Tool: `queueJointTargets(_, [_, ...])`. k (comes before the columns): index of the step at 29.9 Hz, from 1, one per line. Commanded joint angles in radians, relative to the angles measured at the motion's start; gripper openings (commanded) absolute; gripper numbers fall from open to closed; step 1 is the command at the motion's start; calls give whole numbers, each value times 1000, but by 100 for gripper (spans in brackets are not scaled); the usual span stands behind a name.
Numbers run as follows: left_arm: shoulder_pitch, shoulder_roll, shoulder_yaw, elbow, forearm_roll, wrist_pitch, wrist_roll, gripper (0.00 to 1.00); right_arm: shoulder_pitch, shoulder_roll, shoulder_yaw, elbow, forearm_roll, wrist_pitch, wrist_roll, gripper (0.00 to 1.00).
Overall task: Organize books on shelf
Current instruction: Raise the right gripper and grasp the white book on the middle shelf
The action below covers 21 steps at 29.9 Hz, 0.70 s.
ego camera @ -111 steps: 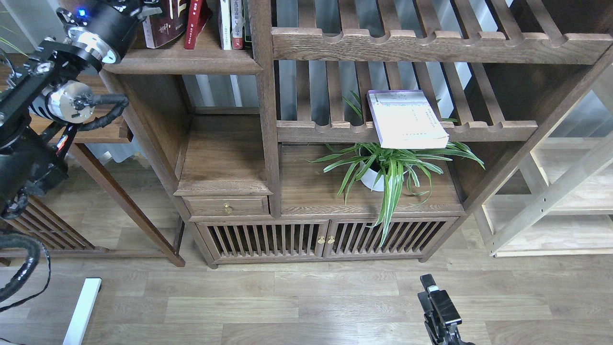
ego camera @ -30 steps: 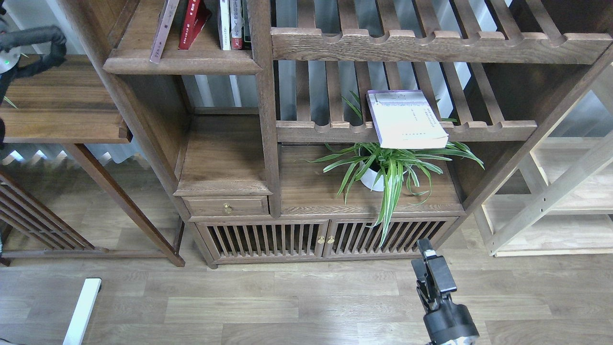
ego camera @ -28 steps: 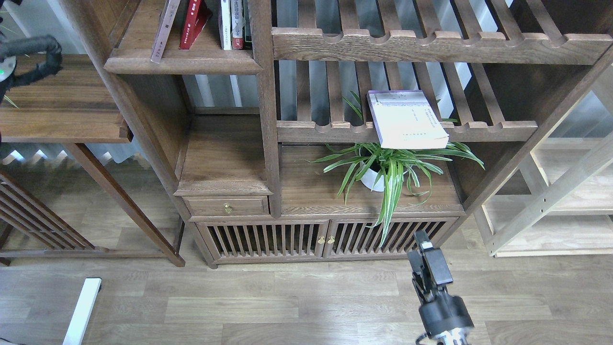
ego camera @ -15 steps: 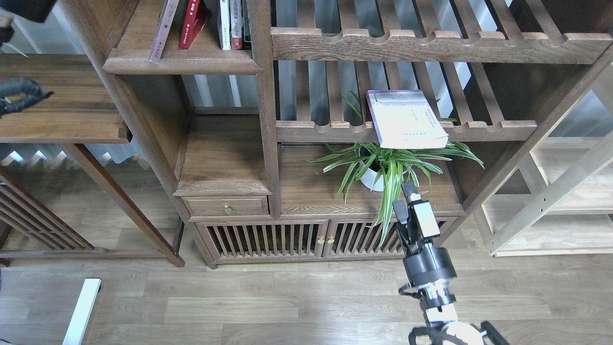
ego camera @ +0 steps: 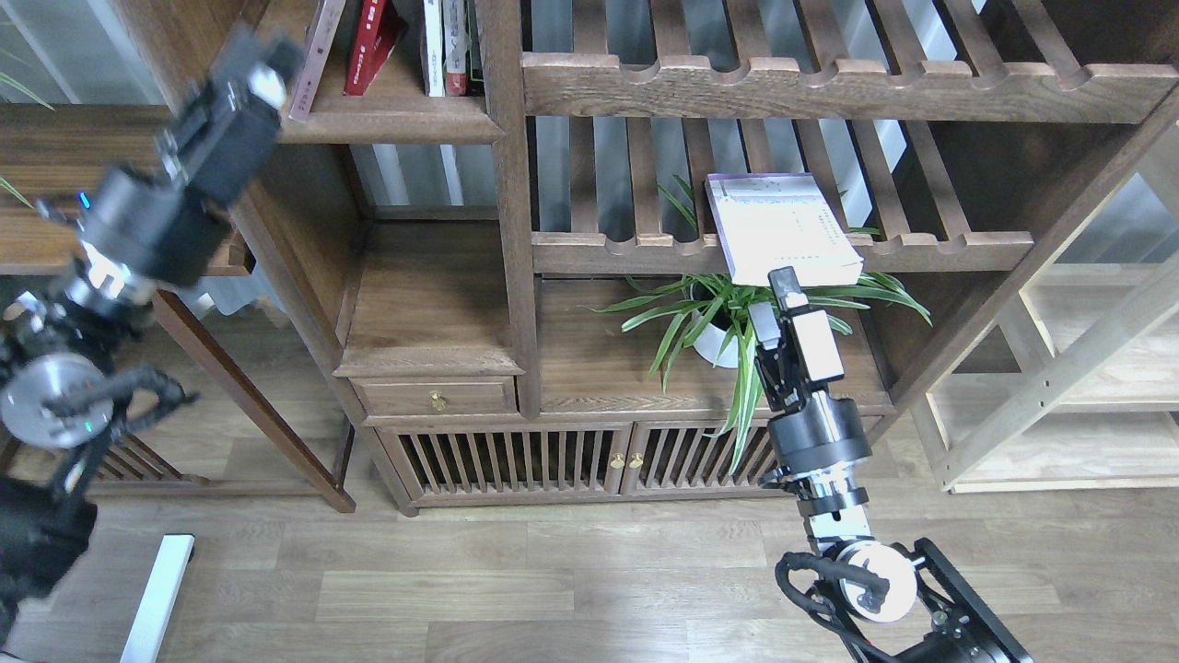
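A pale lavender-white book [ego camera: 783, 228] lies flat on a slatted rack [ego camera: 930, 249], its front edge hanging over the rail. On the upper left shelf [ego camera: 396, 122] a red book [ego camera: 368, 41] leans, with another book [ego camera: 315, 55] seen edge-on, tilted beside it. My right gripper [ego camera: 774, 296] points up just below the pale book's front edge, above the plant; its fingers are seen side-on. My left gripper [ego camera: 256, 63] is blurred at the shelf's left front corner, close to the edge-on book. Neither holds anything that I can see.
Slim white-spined and red-spined volumes [ego camera: 442, 46] stand upright at the shelf's right end against a post. A potted spider plant [ego camera: 737, 331] sits under the rack, around my right gripper. A side table [ego camera: 55, 230] stands at left, a light pine frame [ego camera: 1087, 387] at right.
My right arm has risen from floor level to just under the pale book. My left arm has moved level, its gripper now at the shelf's left corner. The book beside the red one has moved and now stands edge-on.
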Motion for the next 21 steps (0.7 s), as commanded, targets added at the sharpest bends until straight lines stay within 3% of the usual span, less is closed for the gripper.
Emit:
queueJointTargets(1, [121,-46,22,12,2,0,4,98,3,0,0,0,0,-32,-1,99])
queueJointTargets(12, [355,-89,60,100,-6,0,68,98,61,0,-6,-51,29,-242,4,99])
queueJointTargets(16, [362,-123,56,127,-46,0,70,98,110,0,-6,-108,72,-305,5,99])
queueJointTargets(21, [369,-128,50,121,-50,0,71,98,190,0,4,-233,77,-300,7,99])
